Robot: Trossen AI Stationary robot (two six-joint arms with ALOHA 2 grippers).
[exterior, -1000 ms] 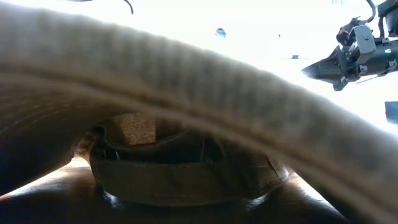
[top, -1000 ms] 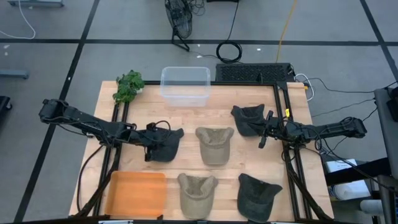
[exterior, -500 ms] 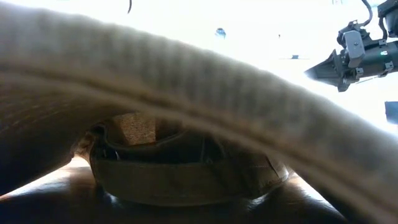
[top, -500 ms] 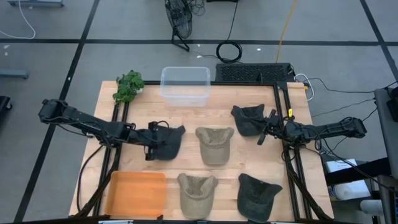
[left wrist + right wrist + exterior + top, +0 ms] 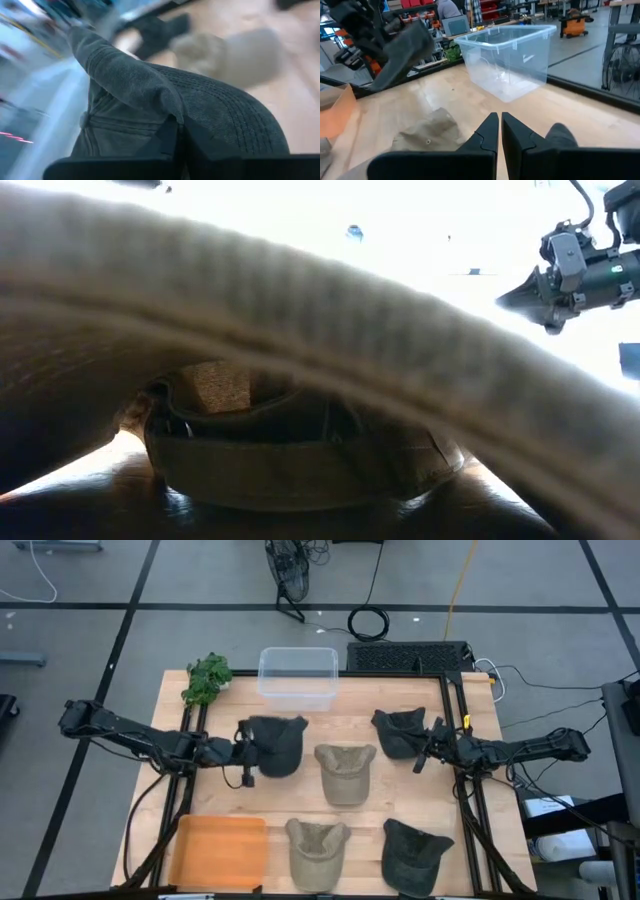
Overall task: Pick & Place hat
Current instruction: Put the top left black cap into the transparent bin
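Note:
A dark grey hat (image 5: 276, 743) hangs in the air left of the table's middle, with my left gripper (image 5: 246, 754) shut on its left edge; the right wrist view shows it raised (image 5: 405, 47). My right gripper (image 5: 421, 757) is shut and holds nothing, hovering beside another dark hat (image 5: 400, 731) that lies on the table at the right. In the low view that gripper (image 5: 522, 294) shows at the upper right. My left gripper pinches a fold of the hat's edge (image 5: 167, 117) between its two fingers, beside the row-stitched brim (image 5: 235, 117). The fingers come from the table's left, slanting slightly down. The hat is lifted clear of the table and stands out past the fingertips.
A beige hat (image 5: 345, 772) lies at the centre, another beige hat (image 5: 317, 848) and a dark one (image 5: 414, 851) at the near edge. An orange tray (image 5: 220, 850) sits near left, a clear bin (image 5: 297, 677) and a green plant (image 5: 207, 678) at the far edge. A beige brim (image 5: 300, 310) blocks most of the low view.
My left gripper has risen and rolled, carrying the dark grey hat up off the table and a little toward the far edge; the hat has turned about with it. My right gripper has turned slightly in place.

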